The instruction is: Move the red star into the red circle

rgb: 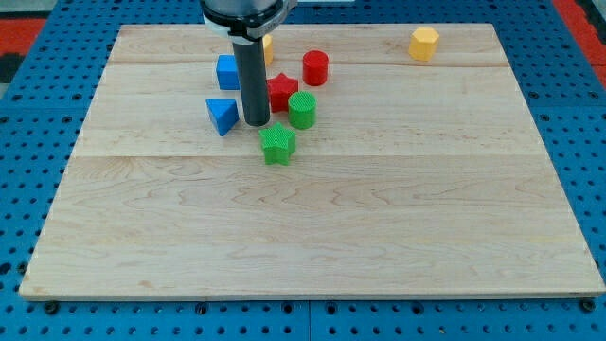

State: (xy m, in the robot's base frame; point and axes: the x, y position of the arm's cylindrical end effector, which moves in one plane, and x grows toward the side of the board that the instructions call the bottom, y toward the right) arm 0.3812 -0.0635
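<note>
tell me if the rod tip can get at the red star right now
Probably yes. My tip sits just to the view's left of the red star, nothing between them. The red circle lies up and right beyond it; the green circle crowds the star's lower right.

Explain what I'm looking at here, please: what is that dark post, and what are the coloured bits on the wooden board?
The dark post is the end of a robot arm. It has no hand and holds nothing; my tip slides along the wooden board and pushes blocks. One camera looks down from the board's near edge. The tip rests just left of the red star, between it and the blue triangle. Nearby are a red cylinder, green cylinder, green star, blue cube and a partly hidden yellow block. A yellow block sits far right.
</note>
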